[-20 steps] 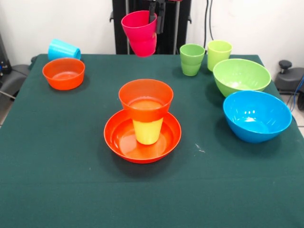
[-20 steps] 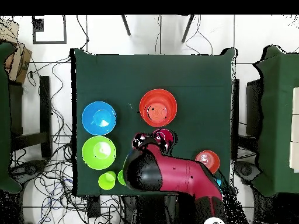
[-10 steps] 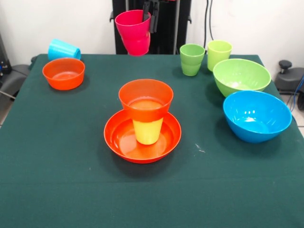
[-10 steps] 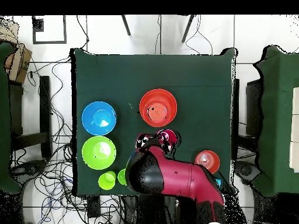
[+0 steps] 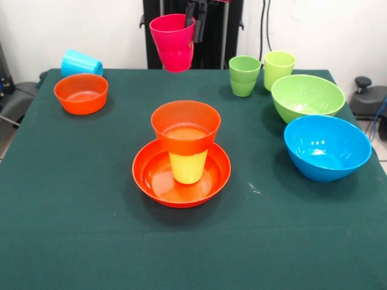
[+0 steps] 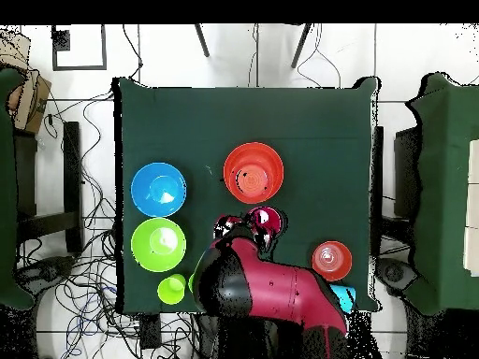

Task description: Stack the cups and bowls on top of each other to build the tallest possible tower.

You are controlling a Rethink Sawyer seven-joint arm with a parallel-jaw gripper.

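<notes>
Gripper point(image 5: 196, 18) clamped on rim of glossy pink plastic cup point(image 5: 173, 41), held tilted, airborne behind the orange-bowl-and-yellow-cup tower point(image 5: 183, 154) on worktop point(image 5: 72, 211).

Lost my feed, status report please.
Gripper shut on pink cup, held high. Tower: wide orange bowl, yellow cup, small orange bowl. Path down to it clear.

We see even, bright light from overhead. Small white glints sit inside the glossy large blue plastic bowl point(image 5: 327, 148) and the wide orange plastic bowl point(image 5: 181, 174), which cast soft, short shadows on the dark green tablecloth point(image 5: 78, 211).
</notes>
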